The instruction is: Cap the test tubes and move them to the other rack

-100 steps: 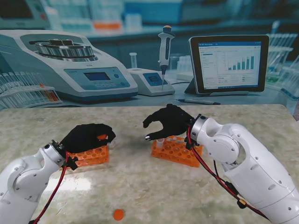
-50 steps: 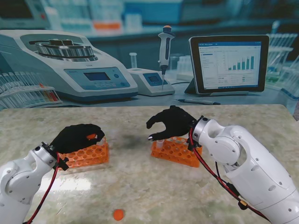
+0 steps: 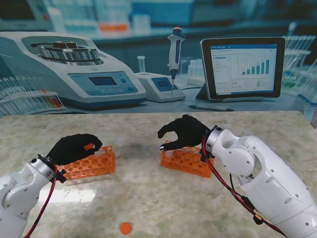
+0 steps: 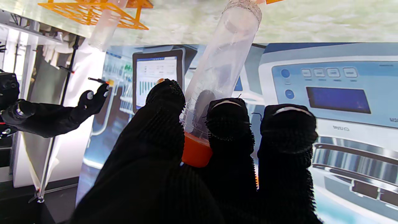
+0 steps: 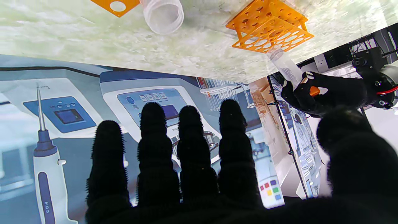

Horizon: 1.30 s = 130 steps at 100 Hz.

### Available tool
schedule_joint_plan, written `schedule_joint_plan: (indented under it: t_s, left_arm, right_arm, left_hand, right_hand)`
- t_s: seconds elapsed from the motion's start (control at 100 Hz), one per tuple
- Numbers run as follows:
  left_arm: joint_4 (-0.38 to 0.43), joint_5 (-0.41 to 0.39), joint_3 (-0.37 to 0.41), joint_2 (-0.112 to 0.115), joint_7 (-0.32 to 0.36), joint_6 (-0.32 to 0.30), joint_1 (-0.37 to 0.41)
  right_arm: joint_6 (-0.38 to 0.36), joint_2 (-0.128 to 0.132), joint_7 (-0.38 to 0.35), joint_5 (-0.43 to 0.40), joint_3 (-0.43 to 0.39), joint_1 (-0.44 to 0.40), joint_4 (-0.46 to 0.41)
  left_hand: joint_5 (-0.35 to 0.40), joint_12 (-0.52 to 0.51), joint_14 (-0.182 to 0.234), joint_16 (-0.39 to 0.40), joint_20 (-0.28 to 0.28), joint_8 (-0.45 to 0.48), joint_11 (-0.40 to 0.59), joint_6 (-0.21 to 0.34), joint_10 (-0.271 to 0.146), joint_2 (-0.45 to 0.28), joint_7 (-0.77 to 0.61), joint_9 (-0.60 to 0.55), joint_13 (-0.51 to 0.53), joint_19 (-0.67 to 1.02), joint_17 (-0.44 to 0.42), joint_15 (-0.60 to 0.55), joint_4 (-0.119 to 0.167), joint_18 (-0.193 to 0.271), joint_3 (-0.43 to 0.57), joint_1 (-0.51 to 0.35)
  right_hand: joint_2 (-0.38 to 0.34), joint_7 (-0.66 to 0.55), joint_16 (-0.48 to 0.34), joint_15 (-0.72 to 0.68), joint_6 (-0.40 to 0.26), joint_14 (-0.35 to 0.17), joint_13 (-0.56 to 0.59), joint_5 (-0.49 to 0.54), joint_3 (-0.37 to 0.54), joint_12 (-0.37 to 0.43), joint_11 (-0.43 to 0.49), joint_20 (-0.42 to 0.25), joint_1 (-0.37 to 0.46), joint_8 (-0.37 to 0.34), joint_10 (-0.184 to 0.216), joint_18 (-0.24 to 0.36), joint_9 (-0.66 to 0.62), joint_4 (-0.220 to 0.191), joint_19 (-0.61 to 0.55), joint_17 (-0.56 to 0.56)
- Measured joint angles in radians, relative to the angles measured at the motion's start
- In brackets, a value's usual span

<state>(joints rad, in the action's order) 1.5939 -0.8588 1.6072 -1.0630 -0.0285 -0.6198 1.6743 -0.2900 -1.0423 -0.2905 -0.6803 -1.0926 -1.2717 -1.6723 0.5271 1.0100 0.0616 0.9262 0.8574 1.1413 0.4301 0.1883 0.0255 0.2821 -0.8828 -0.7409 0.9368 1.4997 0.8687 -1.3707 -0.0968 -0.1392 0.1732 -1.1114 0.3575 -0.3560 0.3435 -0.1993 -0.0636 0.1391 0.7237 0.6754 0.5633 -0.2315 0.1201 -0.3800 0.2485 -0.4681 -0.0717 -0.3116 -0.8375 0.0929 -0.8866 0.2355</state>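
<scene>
While our left hand point(image 3: 74, 148) grips a capped test tube point(image 4: 217, 71) above the left rack point(image 3: 91, 163), our right hand point(image 3: 185, 131) hovers with fingers spread and empty over the right rack point(image 3: 188, 161).

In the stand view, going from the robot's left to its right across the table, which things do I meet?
Left hand holding a capped tube → left orange rack → loose orange cap → right hand → right orange rack.
</scene>
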Motion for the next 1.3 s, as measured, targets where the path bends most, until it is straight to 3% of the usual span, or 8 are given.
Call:
schedule_joint_plan:
  t_s: [0.93,1.3]
  left_arm:
    - [-0.161,-0.01,0.005,0.004,-0.045,0.065,-0.059]
    - [-0.189,0.016,-0.018,0.004,-0.044,0.09,-0.088]
  right_arm:
    - [-0.01,0.0,0.012,-0.004,-0.006,-0.019,0.001]
    - [-0.01,0.0,0.014,-0.004,-0.007,-0.025,0.002]
  left_hand:
    - [0.0,0.0,0.0,0.003,0.001,0.0,0.001,0.0,0.001,0.0,0.0,0.0,0.0,0.0,-0.005,-0.002,0.0,-0.012,0.0,0.0]
    - [0.001,0.0,0.0,0.012,0.001,0.0,0.07,0.001,0.003,0.0,0.0,0.009,0.001,0.0,-0.014,-0.027,-0.01,-0.014,0.0,0.0]
  right_hand:
    - [0.0,0.0,0.0,0.0,0.0,0.0,0.0,0.0,0.0,0.0,0.0,-0.009,0.0,0.0,0.0,0.0,0.0,0.0,0.0,-0.001]
    - [0.0,0.0,0.0,0.0,0.0,0.0,0.0,0.0,0.0,0.0,0.0,-0.009,0.0,-0.001,0.0,0.0,0.0,0.0,0.0,-0.001]
